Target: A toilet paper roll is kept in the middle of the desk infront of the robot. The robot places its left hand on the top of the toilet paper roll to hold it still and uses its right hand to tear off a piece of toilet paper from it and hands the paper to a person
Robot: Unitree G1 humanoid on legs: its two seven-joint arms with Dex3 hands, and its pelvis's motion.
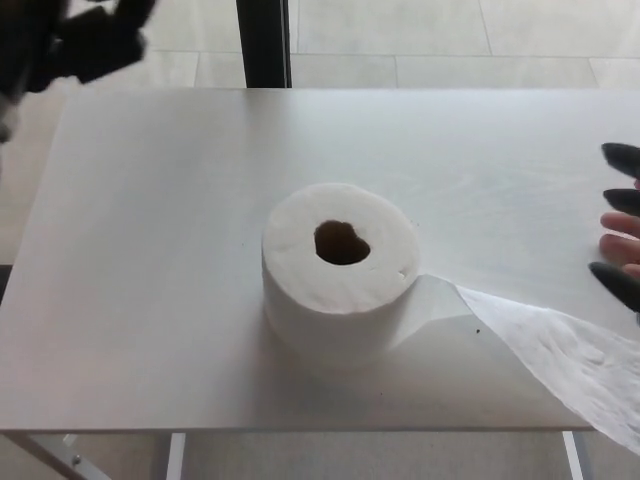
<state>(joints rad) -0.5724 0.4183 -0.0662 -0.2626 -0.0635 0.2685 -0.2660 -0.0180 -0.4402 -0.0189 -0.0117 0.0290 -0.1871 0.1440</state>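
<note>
Toilet paper roll (pixel 340 268) mid-desk, between both hands, untouched

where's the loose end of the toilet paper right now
In the head view, the loose tail runs from the toilet paper roll toward the robot's right, draping over the desk's near right edge, below the right robot hand.

I look down on a pale grey desk (pixel 150 300) with light metal legs (pixel 50 458) showing under its near edge, standing on a floor of large cream tiles (pixel 420 35). A dark upright post (pixel 264 42) rises behind the desk's far edge. Soft, even light.
</note>
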